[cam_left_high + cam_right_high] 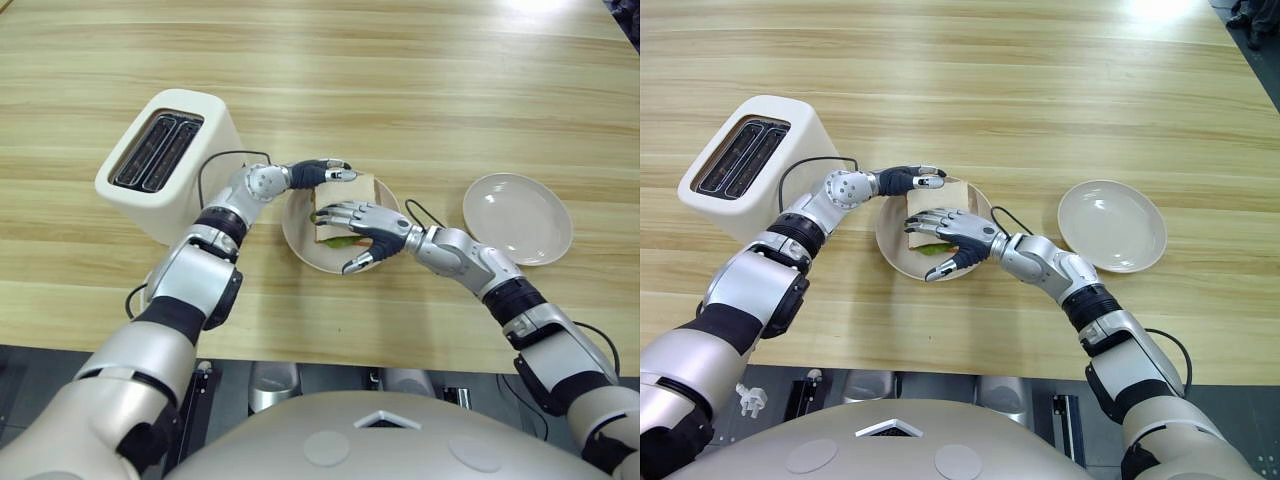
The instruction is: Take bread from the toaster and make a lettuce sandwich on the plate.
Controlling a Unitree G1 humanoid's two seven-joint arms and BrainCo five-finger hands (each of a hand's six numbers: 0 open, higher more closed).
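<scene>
Sandwich assembly on the round cream plate [300, 248], both hands over it.
Right hand [365, 228] lies splayed and holding nothing on the tan square bread slice [360, 188], probably to steady it over the green lettuce [338, 241]; left hand [322, 172] meets the slice's far edge, grip impossible to tell. Any lower slice is hidden. White boxy toaster [170, 165] slots look empty.

A light wooden table [400, 80] with long plank grain spans the view. On its right part sits a shallow, round, pale dish [517, 217]. A thin black cable [232, 153] loops over the tabletop left of the middle. Below the table's near edge, a white plug [750, 400] lies on the dark floor [40, 365].
</scene>
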